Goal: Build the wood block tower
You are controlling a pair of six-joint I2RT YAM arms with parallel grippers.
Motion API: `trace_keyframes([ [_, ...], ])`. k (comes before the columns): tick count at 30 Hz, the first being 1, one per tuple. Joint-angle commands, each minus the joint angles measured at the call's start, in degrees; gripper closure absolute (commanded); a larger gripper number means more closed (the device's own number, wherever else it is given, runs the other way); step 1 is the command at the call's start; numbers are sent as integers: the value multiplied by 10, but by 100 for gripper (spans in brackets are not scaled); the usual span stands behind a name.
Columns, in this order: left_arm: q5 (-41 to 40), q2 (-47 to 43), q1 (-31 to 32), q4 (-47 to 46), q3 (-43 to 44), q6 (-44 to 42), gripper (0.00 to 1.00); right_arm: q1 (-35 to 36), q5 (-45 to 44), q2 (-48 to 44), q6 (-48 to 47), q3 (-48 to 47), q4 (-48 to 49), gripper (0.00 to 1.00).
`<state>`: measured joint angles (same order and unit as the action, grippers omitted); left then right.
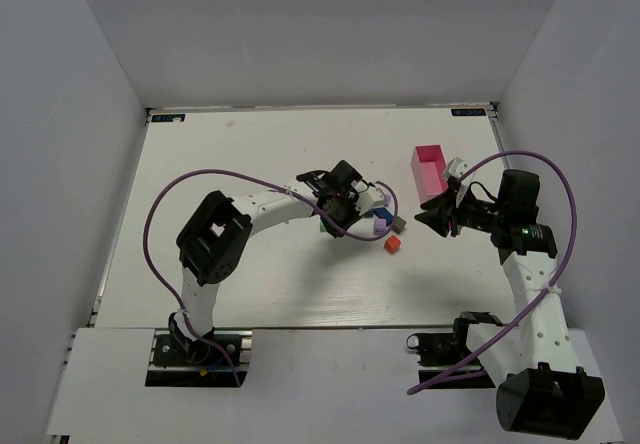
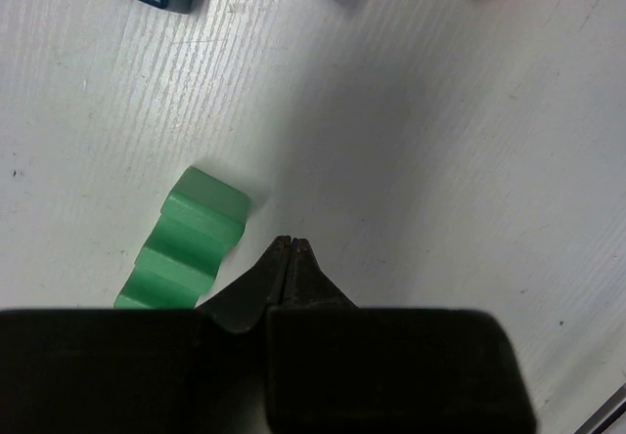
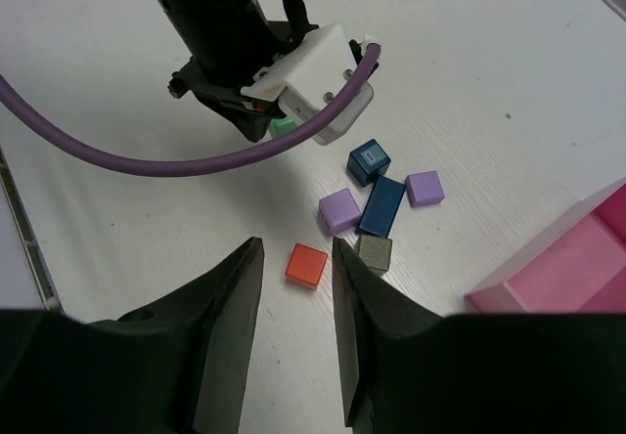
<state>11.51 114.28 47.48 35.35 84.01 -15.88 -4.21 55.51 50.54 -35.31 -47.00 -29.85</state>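
The wood blocks lie loose and flat on the white table. In the right wrist view there are a red cube [image 3: 306, 265], a grey-brown cube [image 3: 374, 254], two purple cubes [image 3: 339, 209] [image 3: 424, 188], a long blue block [image 3: 382, 205] and a blue cube [image 3: 369, 160]. A green ridged block [image 2: 186, 243] lies just left of my left gripper [image 2: 291, 244], which is shut and empty, its tips low over the table. My right gripper [image 3: 296, 243] hovers open, with the red cube showing between its fingers farther on. In the top view, the left gripper [image 1: 333, 222] and right gripper [image 1: 422, 216] flank the cluster.
A pink rectangular box [image 1: 430, 169] stands open at the right of the blocks, close to my right gripper; its corner [image 3: 577, 258] shows in the right wrist view. The left arm and its purple cable [image 3: 196, 165] hang over the far side of the cluster. Grey walls enclose the table.
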Motion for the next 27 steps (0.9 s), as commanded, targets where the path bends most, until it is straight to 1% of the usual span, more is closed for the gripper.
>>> trace_keyframes([
  [1, -12, 3, 3, -2, 22, -5, 92, -2, 11, -8, 2, -2, 6, 60],
  [6, -12, 3, 3, -7, 27, -10, 92, -1, 13, -10, 1, -3, 5, 60],
  [7, -17, 3, 3, -7, 27, -10, 92, -1, 13, -10, -1, -4, 3, 58],
  [27, -36, 14, 9, -7, 27, -10, 93, -3, 15, -16, 0, -2, 0, 58],
])
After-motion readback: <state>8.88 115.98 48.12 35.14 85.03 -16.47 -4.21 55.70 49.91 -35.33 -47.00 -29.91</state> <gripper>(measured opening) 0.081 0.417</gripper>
